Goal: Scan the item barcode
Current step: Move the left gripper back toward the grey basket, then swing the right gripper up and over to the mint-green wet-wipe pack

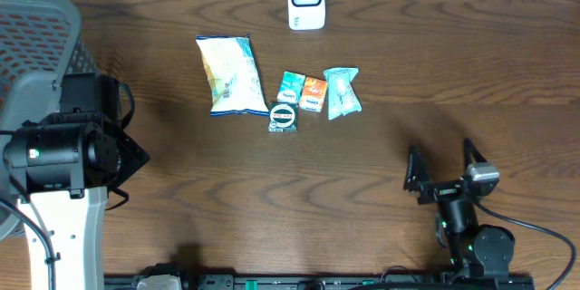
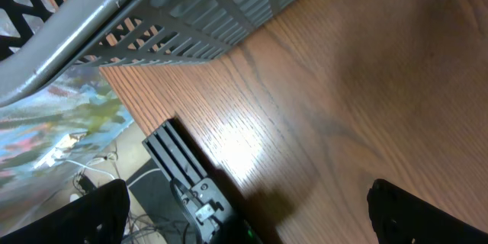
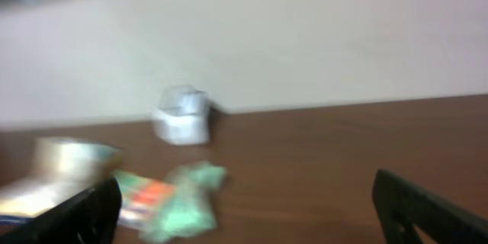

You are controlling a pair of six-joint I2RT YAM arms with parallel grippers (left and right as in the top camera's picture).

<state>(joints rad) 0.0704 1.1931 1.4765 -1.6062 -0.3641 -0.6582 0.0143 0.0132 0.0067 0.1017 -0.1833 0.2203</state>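
The chip bag lies on the worktop near the middle of its far edge. A green box, an orange box, a teal packet and a square dark-green packet sit close on its right. The white scanner stands at that far edge. A grey basket sits at the far left corner. The right pincer is wide open and empty near the right front.

From the left wrist, the left pincer gapes wide above the worktop's edge beside the basket, gripping nothing.

The right wrist view is blurred: scanner and packets lie beyond its spread fingers.
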